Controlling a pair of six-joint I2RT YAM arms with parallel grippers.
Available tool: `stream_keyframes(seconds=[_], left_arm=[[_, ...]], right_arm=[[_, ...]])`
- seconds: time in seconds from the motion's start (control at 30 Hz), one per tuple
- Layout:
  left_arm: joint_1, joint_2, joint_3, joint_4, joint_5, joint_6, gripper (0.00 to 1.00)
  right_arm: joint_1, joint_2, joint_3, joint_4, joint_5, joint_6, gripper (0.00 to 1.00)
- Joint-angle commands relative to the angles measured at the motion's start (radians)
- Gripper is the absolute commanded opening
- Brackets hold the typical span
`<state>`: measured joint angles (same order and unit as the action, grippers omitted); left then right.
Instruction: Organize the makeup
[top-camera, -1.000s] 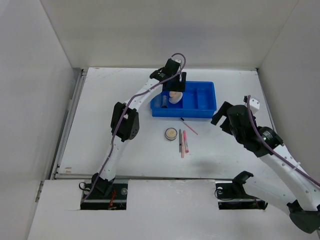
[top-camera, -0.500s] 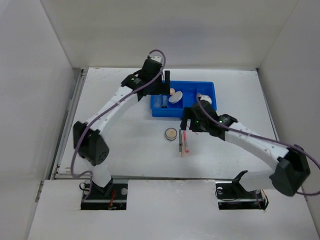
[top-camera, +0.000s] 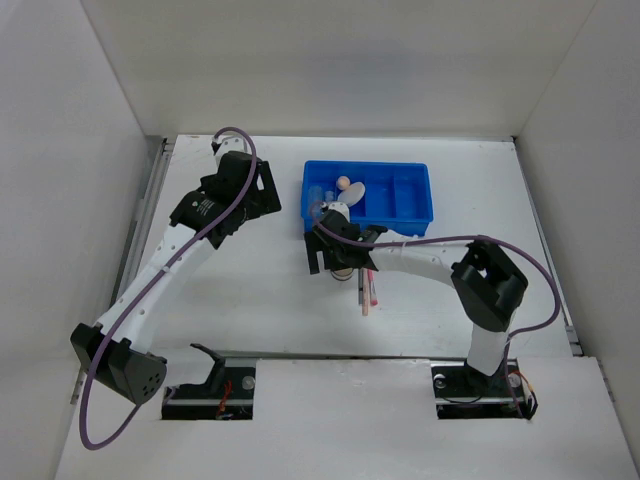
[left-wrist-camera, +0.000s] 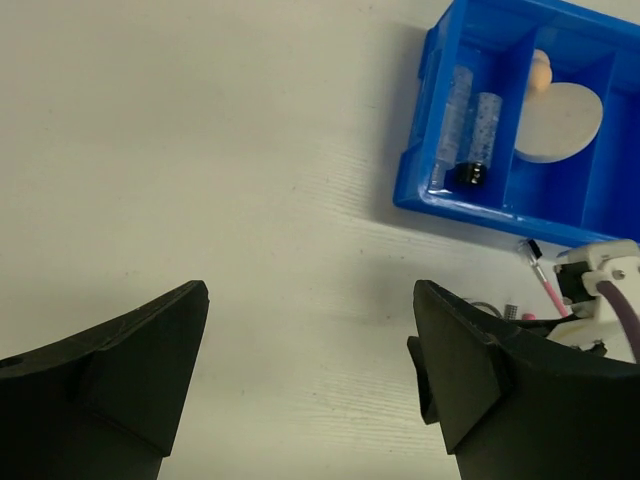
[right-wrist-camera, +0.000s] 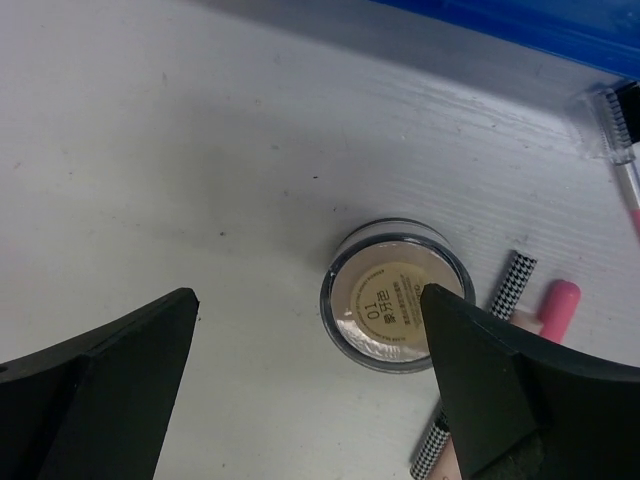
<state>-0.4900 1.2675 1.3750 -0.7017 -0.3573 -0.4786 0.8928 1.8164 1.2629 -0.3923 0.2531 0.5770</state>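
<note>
At mid-frame, the released right gripper (right-wrist-camera: 307, 295) is hovering off-centre over the compact (right-wrist-camera: 390, 300), risking knocking the neighbouring pencils (right-wrist-camera: 553, 303).

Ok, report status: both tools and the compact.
Left tool open, empty, left of blue tray. Right tool open over compact, no grip yet. Watch pencils close beside compact.

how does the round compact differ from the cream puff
The round compact lies flat on the table, outside the blue tray; the cream puff sits inside the tray, seemingly propped at a tilt. The compact has a clear rim and a printed beige top; the puff is plain and unmarked. Both are round and pale.
</note>
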Motion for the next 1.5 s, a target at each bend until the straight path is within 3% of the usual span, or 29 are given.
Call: stream_keyframes(seconds=[0.0,0.33,1.07,1.47], left_arm=[[0.005,-0.025,-0.013,-0.012,-0.032,-0.012,0.82],[0.005,-0.014,-0.031,-0.021,-0.003,-0.012,0.82],[0.005,0.024,-0.050,-0.021,0.033,-0.003,0.80],[0.005,0.033,-0.050,-0.021,0.034,-0.003,0.80]], right_arm=[[0.015,0.031,0.072,0.009,0.066,-0.023,1.00],[0.024,0.006,0.035,-0.023,0.241,0.030,1.00],[0.024,0.050,-0.068,0.079,0.137,0.030,1.00],[0.024,0.096,-0.025,0.082,0.137,0.012,0.76]])
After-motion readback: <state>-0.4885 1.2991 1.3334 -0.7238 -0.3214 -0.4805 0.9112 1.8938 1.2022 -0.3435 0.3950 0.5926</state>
